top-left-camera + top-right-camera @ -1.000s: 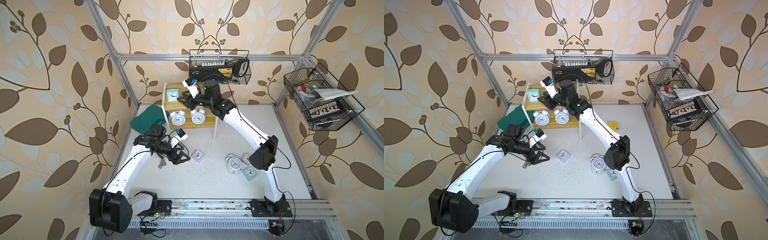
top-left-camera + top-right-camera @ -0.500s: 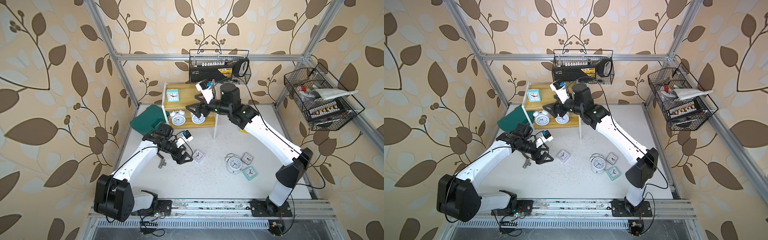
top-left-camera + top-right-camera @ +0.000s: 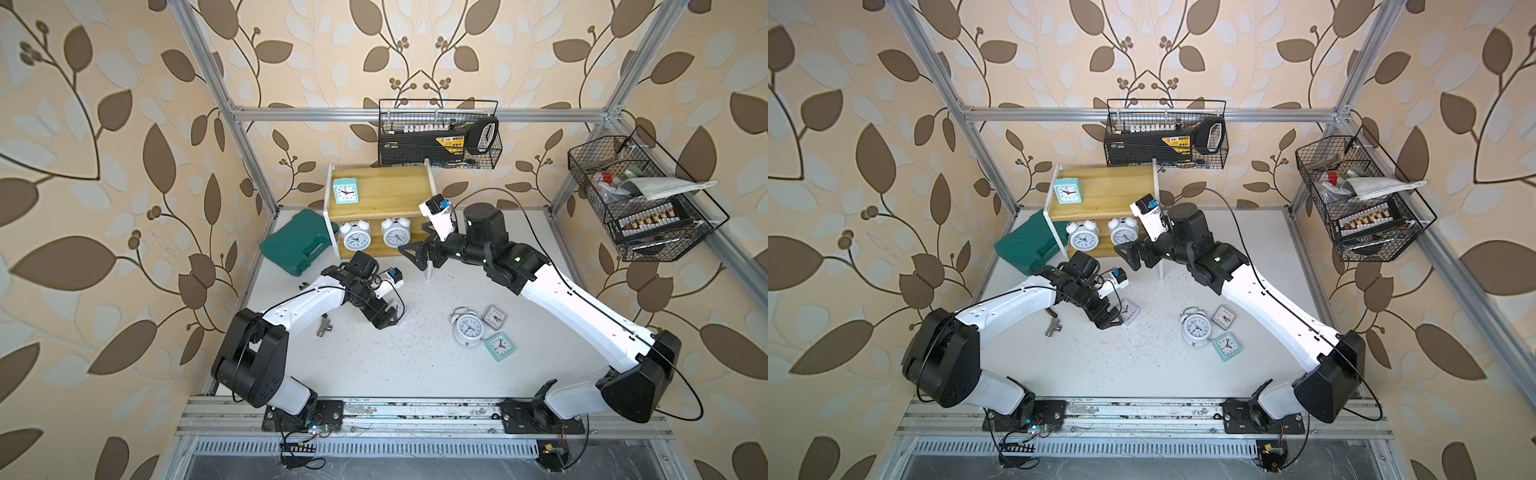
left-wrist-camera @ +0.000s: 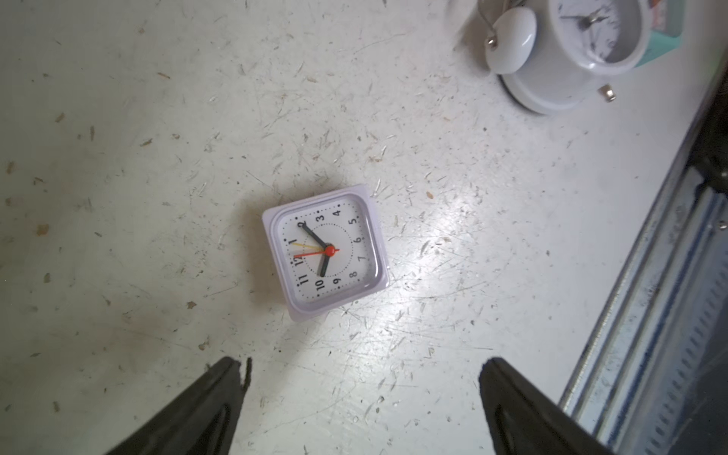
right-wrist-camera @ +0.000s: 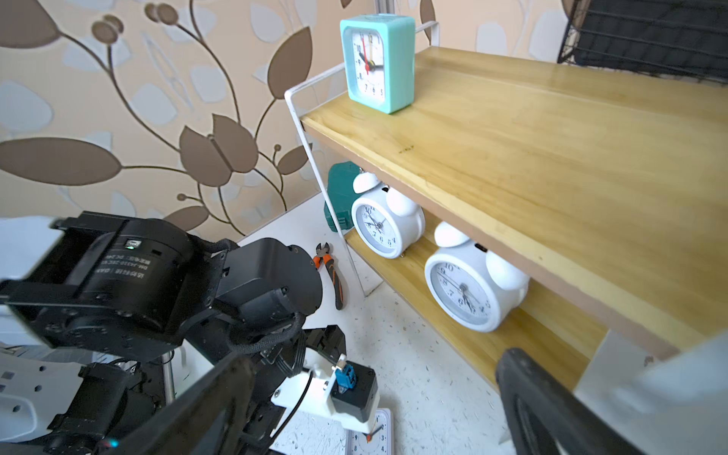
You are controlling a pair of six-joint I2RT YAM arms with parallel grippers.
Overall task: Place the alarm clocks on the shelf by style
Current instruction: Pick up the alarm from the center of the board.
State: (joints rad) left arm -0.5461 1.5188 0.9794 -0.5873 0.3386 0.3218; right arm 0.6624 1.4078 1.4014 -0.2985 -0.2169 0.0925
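Numerals 1–12 on lilac clock (image 4: 325, 252)

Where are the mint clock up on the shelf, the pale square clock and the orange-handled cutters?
shelf-top mint clock (image 5: 366, 65): right wrist view, its dial.
pale square clock (image 4: 325, 250): left wrist view, dial centre.
orange-handled cutters (image 5: 332, 277): right wrist view, a handle.

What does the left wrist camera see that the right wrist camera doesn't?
Only the left wrist view shows the round white clock lying on the table and the metal rail. Only the right wrist view shows the shelf, with a mint clock on top and two bell clocks below, plus the orange-handled pliers. Both show the pale square clock, face up on the table.
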